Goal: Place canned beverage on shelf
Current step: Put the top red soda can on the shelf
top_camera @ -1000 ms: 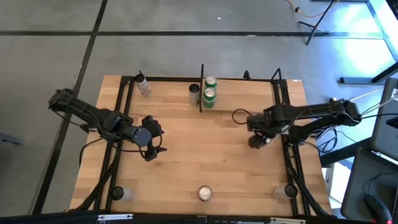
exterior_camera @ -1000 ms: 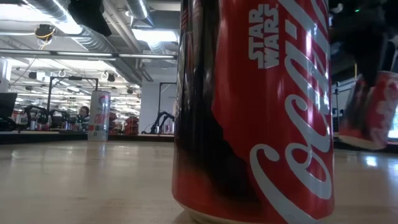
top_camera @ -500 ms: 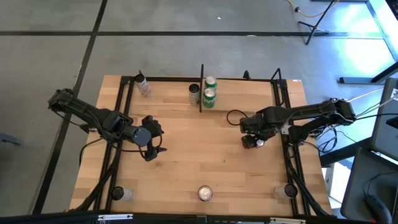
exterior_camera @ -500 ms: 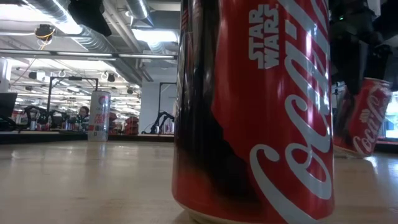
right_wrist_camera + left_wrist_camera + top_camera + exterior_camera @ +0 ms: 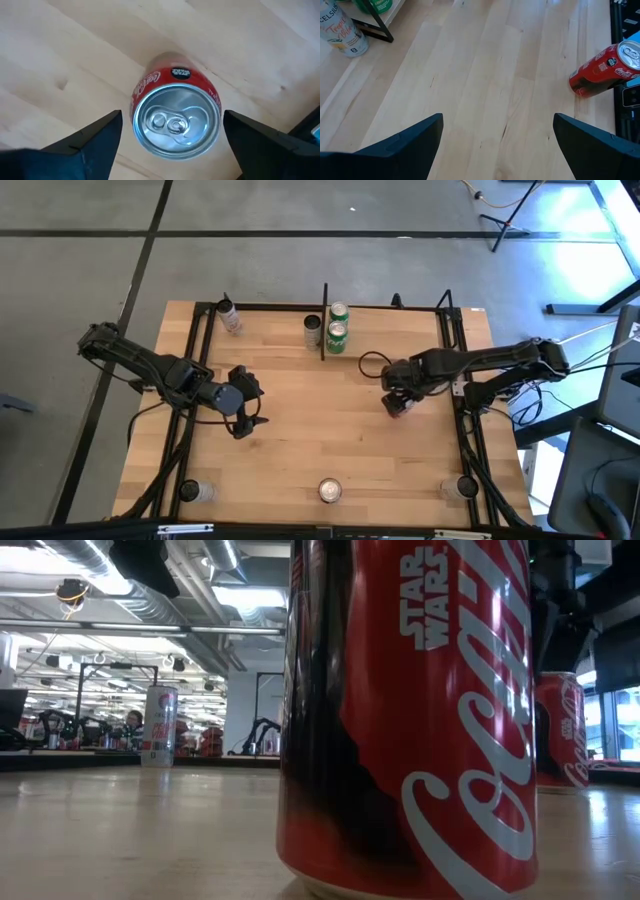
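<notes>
A red Coca-Cola can [image 5: 176, 117] stands upright on its base on the wooden table [image 5: 320, 430], right of centre. It also shows in the high view [image 5: 398, 408], the low view [image 5: 560, 730] and the left wrist view [image 5: 600, 70]. My right gripper [image 5: 172, 132] is open directly above it [image 5: 398, 392], one finger on either side of the can's top and not touching it. My left gripper [image 5: 497, 145] is open and empty over the table's left part [image 5: 245, 408]. The shelf [image 5: 323, 345], with black rods, stands at the far edge and holds two green cans [image 5: 338, 325]; a silver can [image 5: 313, 330] stands beside it on the table.
A pale Celsius can [image 5: 230, 317] stands at the far left. Three cans stand along the near edge [image 5: 195, 491] [image 5: 329, 491] [image 5: 462, 487]; the middle one fills the low view [image 5: 410, 720]. Black frame rails run along both table sides [image 5: 470, 440].
My right gripper has gone toward the table's left edge and let go of the red can. The can was tilted and clear of the table; now it stands upright on the table.
</notes>
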`<state>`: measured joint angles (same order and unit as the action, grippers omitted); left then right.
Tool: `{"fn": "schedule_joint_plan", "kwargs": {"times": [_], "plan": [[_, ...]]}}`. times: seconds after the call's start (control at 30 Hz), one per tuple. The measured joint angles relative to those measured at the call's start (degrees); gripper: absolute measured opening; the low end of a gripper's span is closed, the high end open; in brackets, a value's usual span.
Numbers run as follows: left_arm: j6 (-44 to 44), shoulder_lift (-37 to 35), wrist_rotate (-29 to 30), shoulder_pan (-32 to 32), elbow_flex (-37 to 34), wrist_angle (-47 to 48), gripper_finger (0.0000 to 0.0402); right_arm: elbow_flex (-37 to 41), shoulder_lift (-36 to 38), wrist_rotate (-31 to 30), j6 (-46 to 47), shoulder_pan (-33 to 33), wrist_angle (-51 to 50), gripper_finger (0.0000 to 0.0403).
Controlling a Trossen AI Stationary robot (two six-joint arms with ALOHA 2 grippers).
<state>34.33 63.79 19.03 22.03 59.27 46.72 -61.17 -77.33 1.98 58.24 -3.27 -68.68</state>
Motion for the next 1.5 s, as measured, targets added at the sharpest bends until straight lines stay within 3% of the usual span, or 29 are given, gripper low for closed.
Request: {"fn": "schedule_joint_plan", "kwargs": {"times": [0.17, 0.37, 0.73, 1.33, 1.5], "plan": [[0.0, 0.0, 0.0, 0.0, 0.0, 0.0, 0.0365, 0.0, 3.8, 0.5, -7.8, -0.1, -0.4, 0.0328], [0.0, 0.0, 0.0, 0.0, 0.0, 0.0, 0.0365, 0.0, 7.9, -1.5, -27.8, -3.2, -0.4, 0.0328], [-0.4, 0.0, 0.0, 0.0, 0.0, 0.0, 0.0365, 2.2, 6.7, -4.1, -49.2, -4.2, 2.1, 0.0328], [-0.4, 0.0, 0.0, 0.0, 0.0, -0.5, 0.0365, 5.6, 0.2, -4.8, -55.1, -4.2, 6.1, 0.0326], [-0.4, 0.0, 0.0, 0.0, 0.0, -0.5, 0.0365, 5.4, -0.2, -4.9, -51.1, -4.2, 6.1, 0.0277]]}}
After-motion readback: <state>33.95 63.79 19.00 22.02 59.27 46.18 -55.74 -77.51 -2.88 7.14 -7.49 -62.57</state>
